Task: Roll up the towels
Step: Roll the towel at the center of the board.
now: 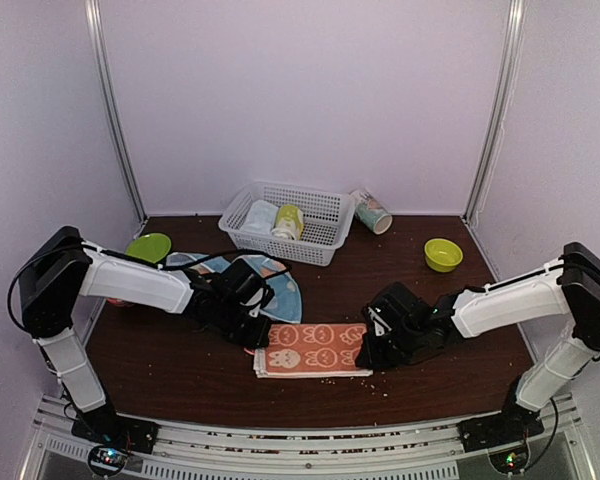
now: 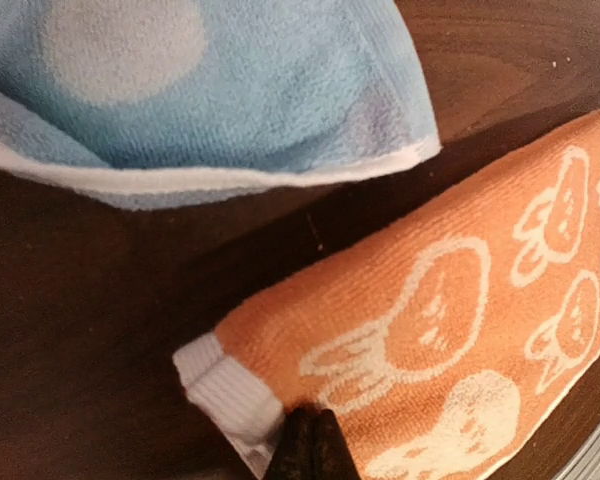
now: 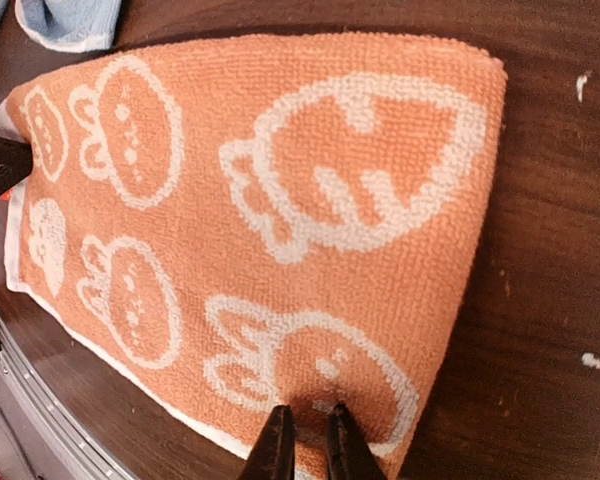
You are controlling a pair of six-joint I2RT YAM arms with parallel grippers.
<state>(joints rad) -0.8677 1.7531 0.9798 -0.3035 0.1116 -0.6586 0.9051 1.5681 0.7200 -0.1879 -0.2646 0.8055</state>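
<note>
Pale lilac walls [image 1: 310, 100] on three sides, well beyond the fingers [image 3: 277, 445]. Metal uprights [image 1: 115, 120] in both back corners. Dark brown wood table [image 1: 180, 385] directly under the fingers, pale crumbs [image 3: 592, 360] scattered. Slotted metal rail [image 1: 310, 445] along the table's near edge. Light even, soft.

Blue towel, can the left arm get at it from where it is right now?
Probably yes. The blue towel lies just past the left fingers with only bare table between, but those fingers are shut against the peach towel, so they'd need to open first.

Peach towel [image 3: 280, 250] matt terry cloth; table [image 3: 560, 200] glossy wood; basket [image 1: 325, 240] probably plastic
</note>
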